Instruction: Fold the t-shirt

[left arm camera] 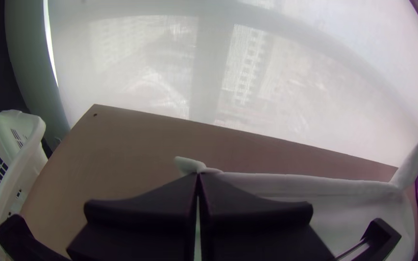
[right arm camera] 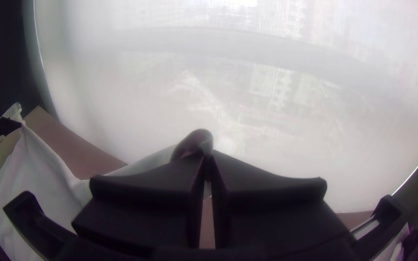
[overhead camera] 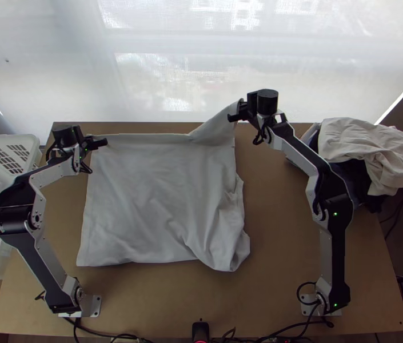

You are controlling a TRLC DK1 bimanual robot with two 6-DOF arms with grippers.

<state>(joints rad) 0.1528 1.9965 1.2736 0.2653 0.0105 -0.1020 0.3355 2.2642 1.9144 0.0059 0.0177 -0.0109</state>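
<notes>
From the top view, I have the white basket [overhead camera: 15,140] at the left edge of the frame, beside the tabletop [overhead camera: 284,240], and beige and dark clothes [overhead camera: 367,148] heaped at the right. My left hand [overhead camera: 104,142] is clamped on the upper left corner of the shirt [overhead camera: 150,194], pointing right, low over the wood. My right hand [overhead camera: 234,118] grips the upper right corner, pointing left and holding it raised. The shirt lies spread left of centre, rumpled at its lower right.

In the left wrist view, the basket sits at the left. The left hand [left arm camera: 198,176] has its fingertips together on the cloth, a small tip of it poking out past them.

In the right wrist view, the right hand [right arm camera: 208,155] pinches a curled bit of cloth at its fingertips; the shirt slopes down toward the lower left.
</notes>
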